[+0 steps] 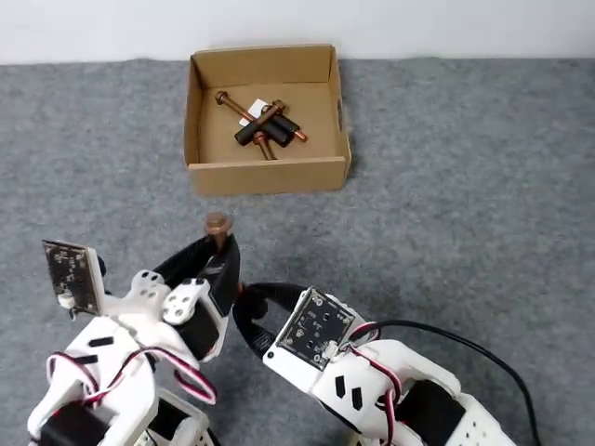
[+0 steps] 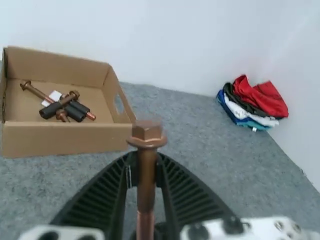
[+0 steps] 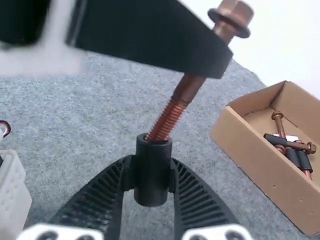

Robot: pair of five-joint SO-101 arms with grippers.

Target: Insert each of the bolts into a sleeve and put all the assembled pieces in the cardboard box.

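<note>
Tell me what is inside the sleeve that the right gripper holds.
The bolt, threaded end first, enters the sleeve. Its wall hides how deep the bolt goes.

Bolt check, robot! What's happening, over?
Left gripper shut on bolt. Right gripper shut on sleeve. Bolt tip just inside sleeve's mouth. Nothing blocking the cardboard box.

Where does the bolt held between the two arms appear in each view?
High view: bolt head, below the cardboard box in the picture.
Left wrist view: bolt upright, close to the camera, cardboard box beyond.
Right wrist view: bolt tilted, threaded end in the black sleeve.
Shared landmark: the cardboard box.
</note>
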